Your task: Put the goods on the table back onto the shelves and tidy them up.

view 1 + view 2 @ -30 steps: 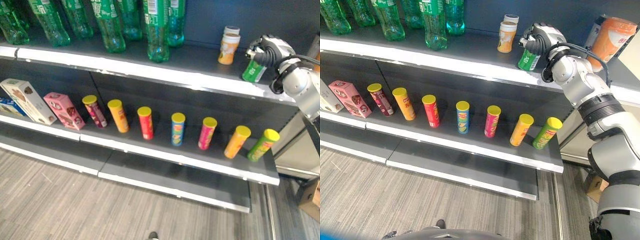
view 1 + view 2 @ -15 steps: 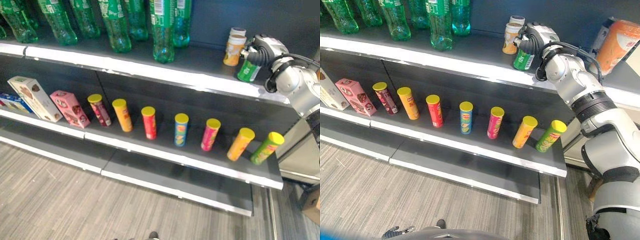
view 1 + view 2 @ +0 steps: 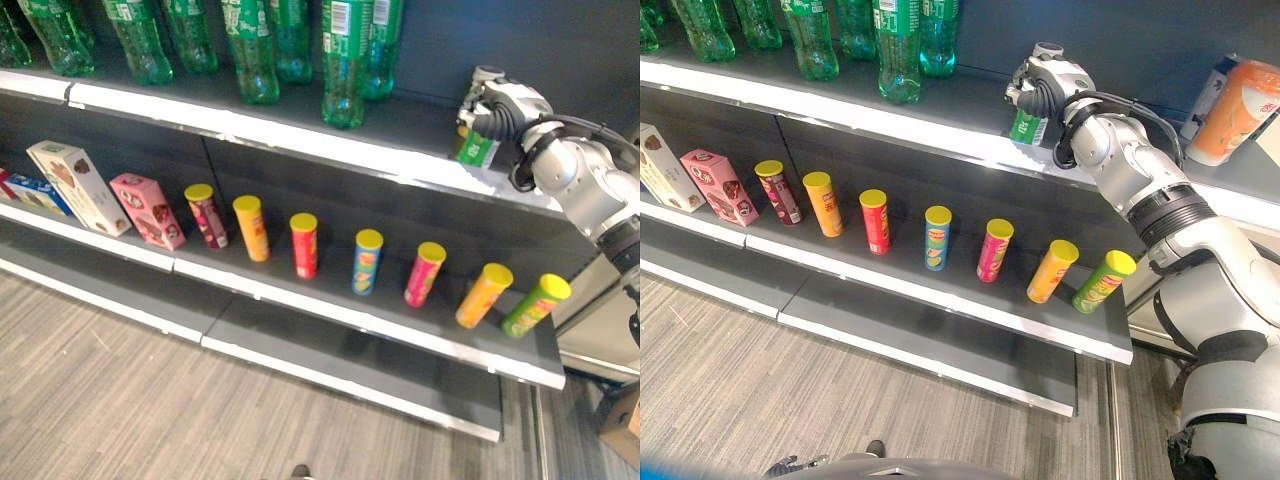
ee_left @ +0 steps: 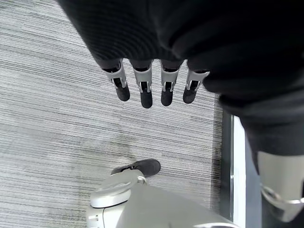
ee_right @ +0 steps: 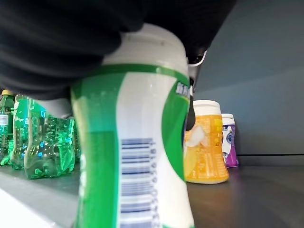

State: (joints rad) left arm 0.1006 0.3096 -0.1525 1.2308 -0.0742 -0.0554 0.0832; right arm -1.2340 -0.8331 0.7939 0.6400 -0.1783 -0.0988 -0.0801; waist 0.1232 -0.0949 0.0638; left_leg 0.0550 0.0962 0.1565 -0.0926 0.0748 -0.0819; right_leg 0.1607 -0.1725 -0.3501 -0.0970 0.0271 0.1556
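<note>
Our left hand (image 4: 156, 71) hangs over the carpet (image 4: 52, 123), its fingers (image 4: 145, 90) straight and relaxed, holding nothing. On the top shelf (image 3: 940, 115) we see green bottles (image 3: 898, 50) at the left; below them, boxes (image 3: 80, 185) and a row of tubes (image 3: 365, 262) line the middle shelf (image 3: 330, 310). Farther right, our right hand (image 3: 1045, 85) has its fingers curled round a green-and-white jar (image 5: 137, 142) near the top shelf's front edge, an orange jar (image 5: 204, 142) just behind it.

Bottles (image 3: 250, 45) stand left on the top shelf (image 3: 300, 140); tubes (image 3: 365, 262) line the shelf below, boxes (image 3: 110, 195) at their left
</note>
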